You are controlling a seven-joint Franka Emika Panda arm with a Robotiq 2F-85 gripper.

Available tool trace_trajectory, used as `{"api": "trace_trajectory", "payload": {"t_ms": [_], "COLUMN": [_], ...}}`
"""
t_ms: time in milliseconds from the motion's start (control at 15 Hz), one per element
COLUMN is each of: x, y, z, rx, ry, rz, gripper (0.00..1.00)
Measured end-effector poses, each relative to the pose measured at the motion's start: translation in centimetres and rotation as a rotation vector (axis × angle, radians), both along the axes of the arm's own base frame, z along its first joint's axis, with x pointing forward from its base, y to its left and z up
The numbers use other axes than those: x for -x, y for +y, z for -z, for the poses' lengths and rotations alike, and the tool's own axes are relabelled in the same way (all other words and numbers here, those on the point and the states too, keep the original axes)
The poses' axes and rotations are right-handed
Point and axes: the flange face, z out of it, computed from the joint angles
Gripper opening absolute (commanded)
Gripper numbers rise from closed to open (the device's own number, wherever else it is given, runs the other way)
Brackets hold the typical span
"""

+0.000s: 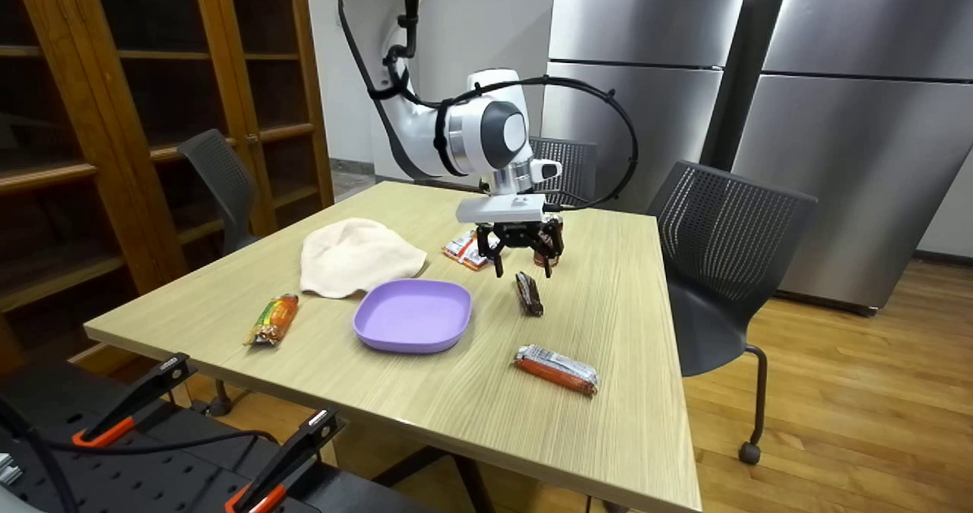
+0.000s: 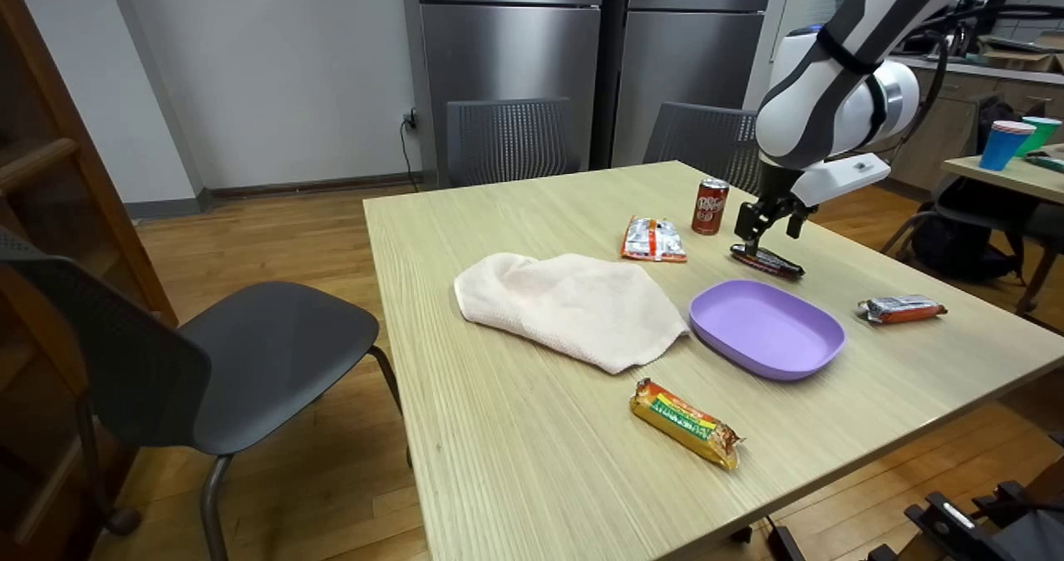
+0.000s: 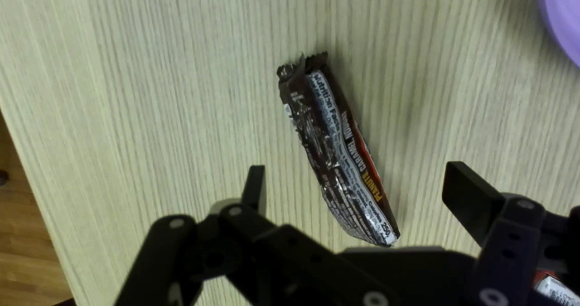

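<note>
In the wrist view, your claw [image 3: 355, 186] stands spread wide apart over the dark-wrapped bar [image 3: 335, 152], which slants from upper centre toward lower right on the tabletop [image 3: 158, 93]. Turning slightly to match that slant should square your grip.

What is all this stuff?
table: one, pale, centre
plate: one, purple, on table
cloth: one, cream, beside plate
can: one, red, on table
packet: one, silver-orange, near can
brown bar: one, brown, on table
red bar: one, red-silver, near plate
yellow bar: one, multicoloured, near cloth
chairs: at least three, grey, around table
refrigerators: two, silver, beyond table
cabinet: one, brown, near chair
cups: at least two, blue-green, background
clamps: at least two, black, by table
arm: one, white, over table
tool: one, black, open above brown bar
</note>
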Motion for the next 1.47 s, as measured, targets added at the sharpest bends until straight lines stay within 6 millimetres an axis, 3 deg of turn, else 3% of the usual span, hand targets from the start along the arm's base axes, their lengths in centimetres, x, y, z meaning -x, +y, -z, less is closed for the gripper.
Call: {"api": "trace_trajectory", "payload": {"t_ms": [667,733,867,1400,1467], "x": [-1.2,-1.3,-1.5,-2.0,-2.0], "y": [-1.3,-1.4,-1.5,-1.9,-2.1], "z": [2.2,2.4,2.5,2.2,2.2], "rx": [-0.023,-0.026,-0.031,-0.030,-0.032], "ry": [0.013,0.014,0.014,0.006,0.005], "rz": [-0.051,-0.054,-0.058,-0.067,-0.064], "gripper": [1.00,0.75,0.66,0.03,0.01]}}
